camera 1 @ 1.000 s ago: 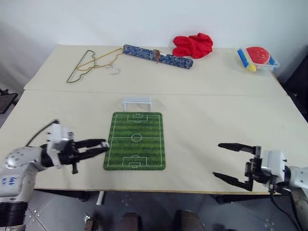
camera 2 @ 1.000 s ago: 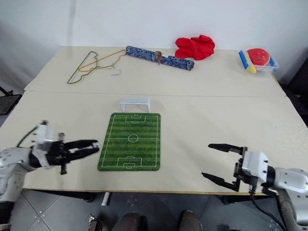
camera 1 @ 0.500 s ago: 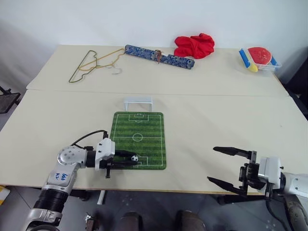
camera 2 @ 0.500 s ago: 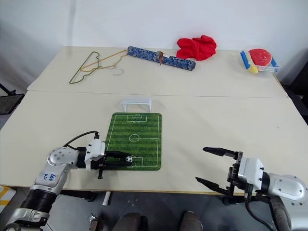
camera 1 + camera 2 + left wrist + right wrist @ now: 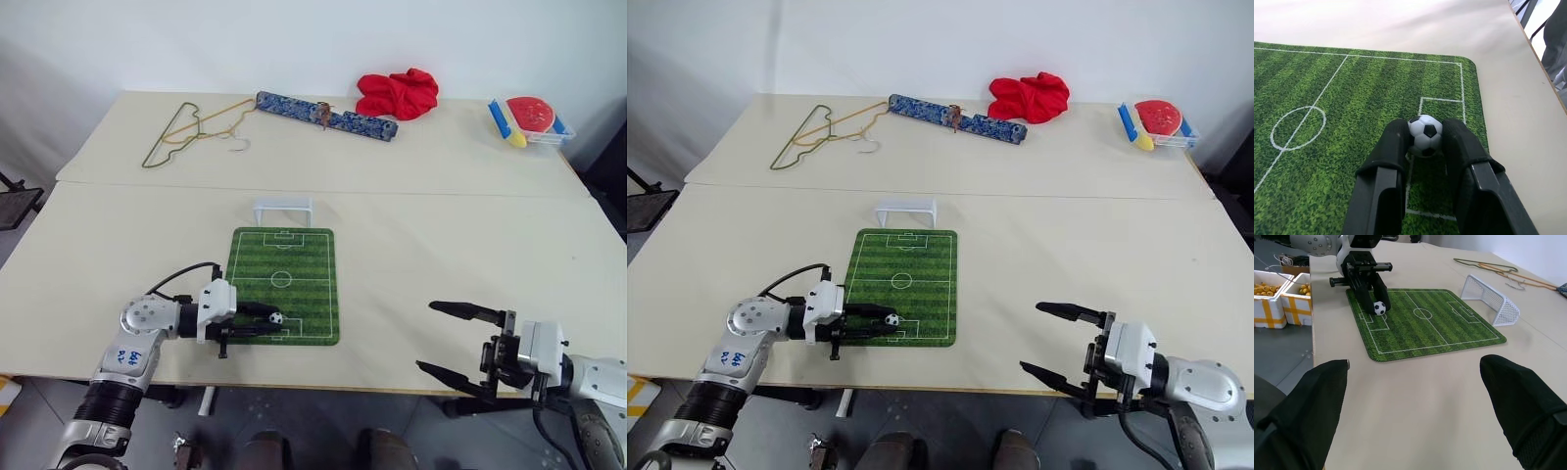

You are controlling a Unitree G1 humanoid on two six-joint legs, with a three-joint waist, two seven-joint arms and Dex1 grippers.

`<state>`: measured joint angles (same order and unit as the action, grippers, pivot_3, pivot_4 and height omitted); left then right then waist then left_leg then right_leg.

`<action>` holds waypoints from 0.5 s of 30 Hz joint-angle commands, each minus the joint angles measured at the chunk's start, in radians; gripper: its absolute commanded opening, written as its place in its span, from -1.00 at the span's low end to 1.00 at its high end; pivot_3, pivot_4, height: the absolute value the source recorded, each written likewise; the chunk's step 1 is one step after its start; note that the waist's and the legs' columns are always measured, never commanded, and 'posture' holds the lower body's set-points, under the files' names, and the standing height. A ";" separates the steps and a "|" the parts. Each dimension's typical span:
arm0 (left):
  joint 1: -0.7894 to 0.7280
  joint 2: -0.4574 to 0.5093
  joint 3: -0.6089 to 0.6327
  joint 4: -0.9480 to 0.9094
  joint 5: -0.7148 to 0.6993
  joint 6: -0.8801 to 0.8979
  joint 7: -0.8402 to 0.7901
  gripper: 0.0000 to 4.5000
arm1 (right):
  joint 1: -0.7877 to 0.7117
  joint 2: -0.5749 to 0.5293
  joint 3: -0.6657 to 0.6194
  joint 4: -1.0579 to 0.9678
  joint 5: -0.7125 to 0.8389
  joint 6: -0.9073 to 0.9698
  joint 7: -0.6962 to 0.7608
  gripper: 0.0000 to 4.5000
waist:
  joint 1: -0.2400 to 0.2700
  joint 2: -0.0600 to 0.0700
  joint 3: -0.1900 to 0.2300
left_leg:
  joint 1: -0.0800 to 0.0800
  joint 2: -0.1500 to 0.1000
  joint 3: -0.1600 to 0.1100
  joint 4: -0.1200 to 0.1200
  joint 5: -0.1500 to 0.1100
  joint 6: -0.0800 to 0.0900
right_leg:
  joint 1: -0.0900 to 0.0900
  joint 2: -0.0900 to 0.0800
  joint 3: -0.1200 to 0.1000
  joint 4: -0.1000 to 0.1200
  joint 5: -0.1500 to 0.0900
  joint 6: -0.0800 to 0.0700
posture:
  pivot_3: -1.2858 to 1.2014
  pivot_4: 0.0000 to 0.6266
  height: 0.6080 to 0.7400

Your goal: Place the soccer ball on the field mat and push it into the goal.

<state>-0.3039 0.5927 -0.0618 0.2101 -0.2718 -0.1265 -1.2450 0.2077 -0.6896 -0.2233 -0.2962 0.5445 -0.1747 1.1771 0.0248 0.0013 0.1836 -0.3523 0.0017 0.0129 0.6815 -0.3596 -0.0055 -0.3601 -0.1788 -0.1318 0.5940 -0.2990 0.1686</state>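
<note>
The green striped field mat (image 5: 285, 279) lies near the table's front middle. The white goal (image 5: 283, 210) stands just past its far end. My left gripper (image 5: 268, 319) reaches in from the mat's left side, held low and level. It is shut on the soccer ball (image 5: 1425, 134), a tiny white ball with black patches. The ball sits at the near penalty box lines, down at the mat's surface. My right gripper (image 5: 425, 336) hovers open and holds nothing, to the right of the mat by the table's front edge.
At the back of the table lie wire hangers (image 5: 186, 129), a blue patterned strip (image 5: 323, 115), a red cloth (image 5: 394, 92) and a tray of coloured items (image 5: 530, 117). White boxes of yellow things (image 5: 1281, 293) stand on the floor beyond the table edge.
My left gripper moved right and down from beside the mat onto its near end with the ball, then held still. The right gripper shifted slightly inward.
</note>
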 commanded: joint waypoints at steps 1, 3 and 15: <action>0.023 0.013 -0.017 -0.017 -0.003 0.002 -0.026 -0.61 | 0.006 0.011 -0.002 -0.028 -0.002 -0.017 -0.008 1.00 | 0.000 0.000 0.000 | 0.000 0.000 0.000 0.000 0.000 0.000 | 0.000 0.000 0.000 0.000 0.000 0.000 | 0.03 -0.52 1.00; 0.029 0.014 -0.017 -0.022 -0.003 -0.001 -0.033 -0.61 | 0.007 0.012 0.000 -0.024 -0.005 -0.020 -0.009 1.00 | 0.000 0.000 0.000 | 0.000 0.000 0.000 0.000 0.000 0.000 | 0.000 0.000 0.000 0.000 0.000 0.000 | 0.03 -0.52 1.00; 0.034 0.007 -0.013 -0.040 -0.017 -0.005 -0.039 -0.04 | 0.002 0.021 0.013 -0.014 -0.016 -0.025 -0.012 1.00 | 0.000 0.000 0.000 | 0.000 0.000 0.000 0.000 0.000 0.000 | 0.000 0.000 0.000 0.000 0.000 0.000 | 0.03 -0.52 1.00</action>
<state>-0.2755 0.5963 -0.0680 0.1950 -0.2828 -0.1235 -1.2746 0.2105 -0.6751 -0.2029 -0.2944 0.5261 -0.1789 1.1703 0.0248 0.0013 0.1836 -0.3524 0.0017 0.0128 0.6815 -0.3597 -0.0055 -0.3602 -0.1788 -0.1318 0.5940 -0.2990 0.1686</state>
